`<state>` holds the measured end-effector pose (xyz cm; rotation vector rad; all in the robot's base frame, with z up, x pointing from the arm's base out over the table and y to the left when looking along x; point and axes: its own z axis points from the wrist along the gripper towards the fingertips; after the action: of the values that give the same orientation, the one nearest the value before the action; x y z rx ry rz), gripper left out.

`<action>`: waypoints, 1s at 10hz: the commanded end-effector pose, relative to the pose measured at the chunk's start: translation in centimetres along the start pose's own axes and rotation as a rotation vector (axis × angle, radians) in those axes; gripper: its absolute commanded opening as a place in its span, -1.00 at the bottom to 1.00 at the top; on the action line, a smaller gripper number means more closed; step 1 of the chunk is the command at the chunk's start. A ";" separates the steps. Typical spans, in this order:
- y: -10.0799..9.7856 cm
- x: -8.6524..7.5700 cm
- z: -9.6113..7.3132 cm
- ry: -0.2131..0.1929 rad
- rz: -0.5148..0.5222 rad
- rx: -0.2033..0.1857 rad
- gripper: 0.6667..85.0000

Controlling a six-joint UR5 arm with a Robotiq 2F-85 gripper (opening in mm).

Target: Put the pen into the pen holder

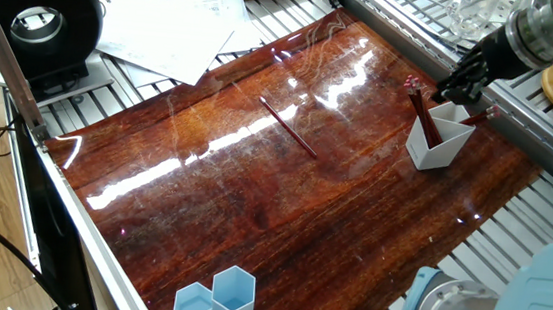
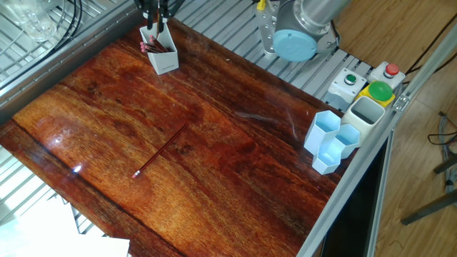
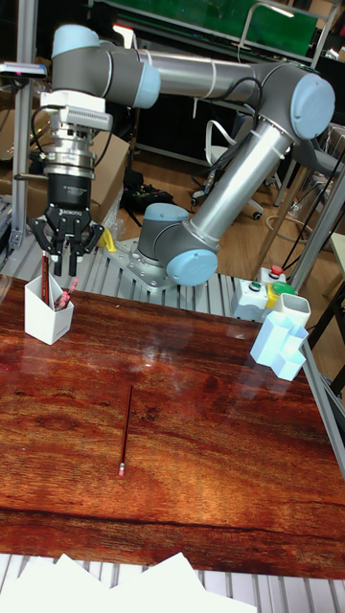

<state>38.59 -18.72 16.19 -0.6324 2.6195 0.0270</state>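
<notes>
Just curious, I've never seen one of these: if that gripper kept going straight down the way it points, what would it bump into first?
Probably the white pen holder and the pens standing in it; the open gripper hangs right above them.
</notes>
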 end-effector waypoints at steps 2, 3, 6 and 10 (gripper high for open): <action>-0.1 2.7 -2.9 0.138 0.039 0.007 -0.36; 0.4 2.8 -3.7 0.170 0.063 0.003 -0.35; 2.8 1.1 -6.4 0.313 0.131 0.051 -0.39; 5.1 2.1 -8.4 0.490 0.301 0.114 -0.87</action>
<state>32.64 -16.65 21.16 -0.3804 3.0490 -0.1380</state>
